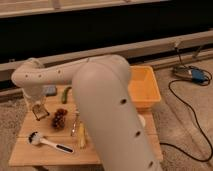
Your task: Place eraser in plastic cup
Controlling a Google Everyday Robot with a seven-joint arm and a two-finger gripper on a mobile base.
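My gripper (pixel 40 111) hangs at the end of the white arm (pixel 100 95), over the left part of the wooden table (pixel 25 155), just in front of the flat blue-grey pad (pixel 50 91). The eraser and the light-green plastic cup are not in view. The thick arm covers the middle and right of the table, where they may lie.
On the table lie a green vegetable (pixel 66 95), a dark red bunch of grapes (pixel 60 120), a white-headed brush (pixel 47 142) and a yellow item (pixel 81 136). A yellow bin (pixel 145 90) stands at the right. A blue device (pixel 192 75) with a black cable lies on the floor.
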